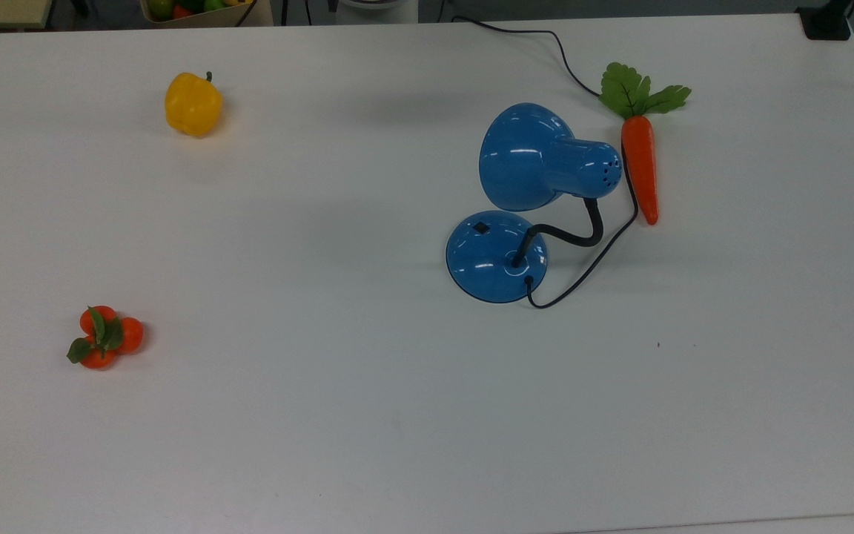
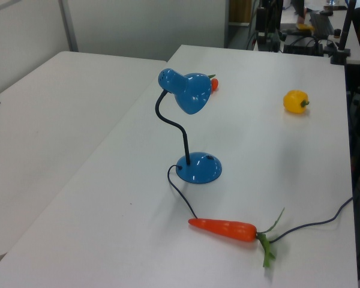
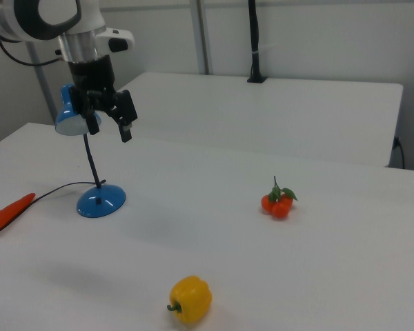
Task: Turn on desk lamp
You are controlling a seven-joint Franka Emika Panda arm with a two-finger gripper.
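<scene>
One desk lamp (image 1: 516, 215) stands on the white table (image 1: 368, 415) (base just beside one carrot (image 1: 640, 167)), one yellow pepper (image 1: 192, 104) and one orange cluster (image 1: 103, 337) well apart, its shade behind the raised, spread-fingered, empty end effector (image 3: 110, 123) in the right view.

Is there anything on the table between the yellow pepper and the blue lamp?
No. In the top view, the table between the yellow pepper and the desk lamp is bare white surface. The little oranges sit well off that line.
</scene>
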